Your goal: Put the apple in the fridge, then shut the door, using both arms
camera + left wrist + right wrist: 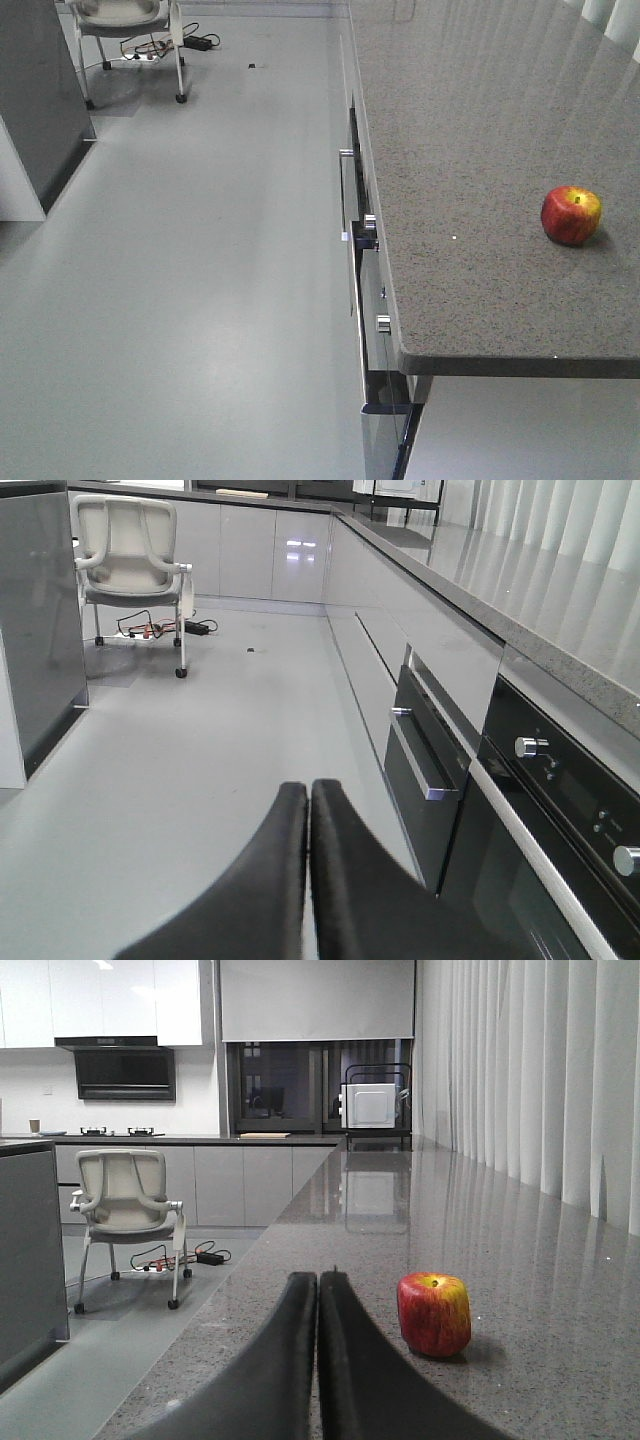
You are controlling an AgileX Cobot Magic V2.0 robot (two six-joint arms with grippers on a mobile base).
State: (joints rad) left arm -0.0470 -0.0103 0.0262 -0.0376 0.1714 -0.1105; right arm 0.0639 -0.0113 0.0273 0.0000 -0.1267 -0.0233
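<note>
Right gripper: my fingers are pressed flat together with nothing between them, low over the grey counter. The apple stands on the counter just right of and beyond my fingertips, not touching.

Left gripper: likewise closed and empty, over the floor beside the oven fronts. This wrist view shows no apple.

The front view shows neither gripper, only the apple alone near the counter's right edge. A white chair stands far down the aisle.

L gripper jaws together above floor, oven rt, white chair far back
</note>
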